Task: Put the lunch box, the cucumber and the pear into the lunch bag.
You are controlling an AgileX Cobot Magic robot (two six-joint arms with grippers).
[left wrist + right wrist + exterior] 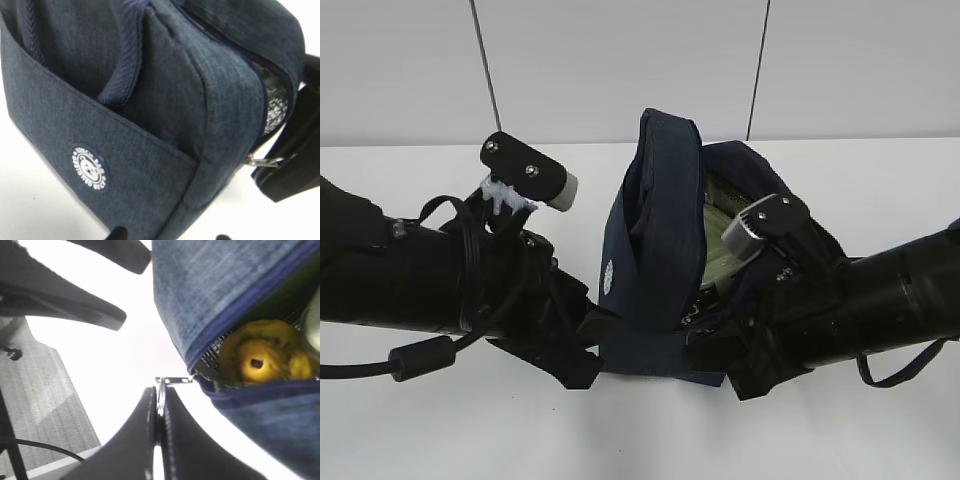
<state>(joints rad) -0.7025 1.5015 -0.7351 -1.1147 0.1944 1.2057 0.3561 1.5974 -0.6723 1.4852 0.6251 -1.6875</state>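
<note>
Lunch bag (655,250) is seen upright at mid-table, between the two arms, its flap raised and the mouth partly unzipped. The white table (880,190) is left bare behind and in front of the bag; both sides are crowded by the black arms, which close in on the bag's lower front corners.

Right gripper (159,412): fingers are pressed together on the metal zipper pull (167,381), which is pinched at the end of the zip line. This grip is shown in both wrist views; in the exterior view it is hidden behind the arm's body.

Pear (262,359): seen inside the bag through the zip gap, yellow, brown-speckled, hole facing outward, against the silver lining. It is not visible from the other two views. A pale green shape, perhaps the lunch box (725,245), is glimpsed inside the mouth from the exterior view. The cucumber cannot be made out with certainty.

Left gripper (170,236): only two dark fingertips are caught at the lower frame edge, apart from each other, just below the bag's front pocket corner. Whether fabric is held between them cannot be told. The round white logo patch (89,168) and a rope handle (125,55) are shown here.
</note>
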